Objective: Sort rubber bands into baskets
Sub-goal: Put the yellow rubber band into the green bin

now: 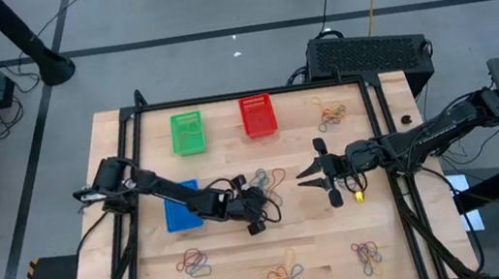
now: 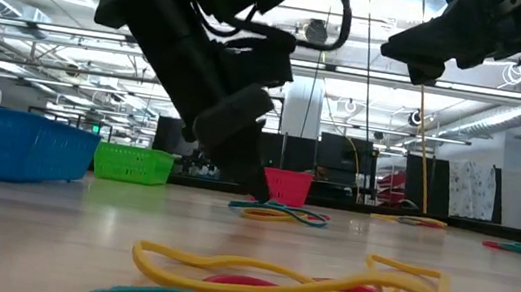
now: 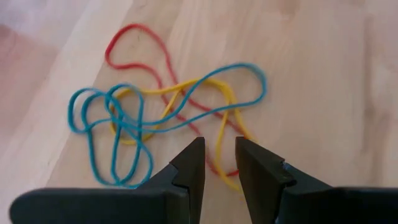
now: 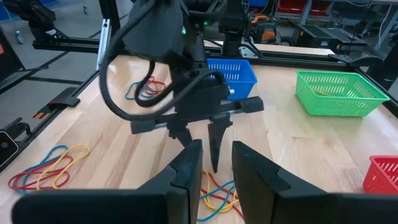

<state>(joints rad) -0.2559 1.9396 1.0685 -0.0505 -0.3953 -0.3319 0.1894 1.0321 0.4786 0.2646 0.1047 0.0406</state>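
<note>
Lying tangled on the counter [image 3: 323, 56], red, blue and yellow rubber bands [image 3: 168, 118] sit under the left claw [image 3: 219, 163], its fingers slightly parted, gripping nothing.

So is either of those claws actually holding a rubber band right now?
No. The left gripper is down over a tangle of rubber bands, fingers narrowly apart with nothing pinched. The right gripper hangs open and empty.

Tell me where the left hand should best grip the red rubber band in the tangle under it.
Probably the red rubber band's free loop, which lies clear of the blue and yellow bands. Come straight down with the left hand; the band lies flat on the table.
</note>
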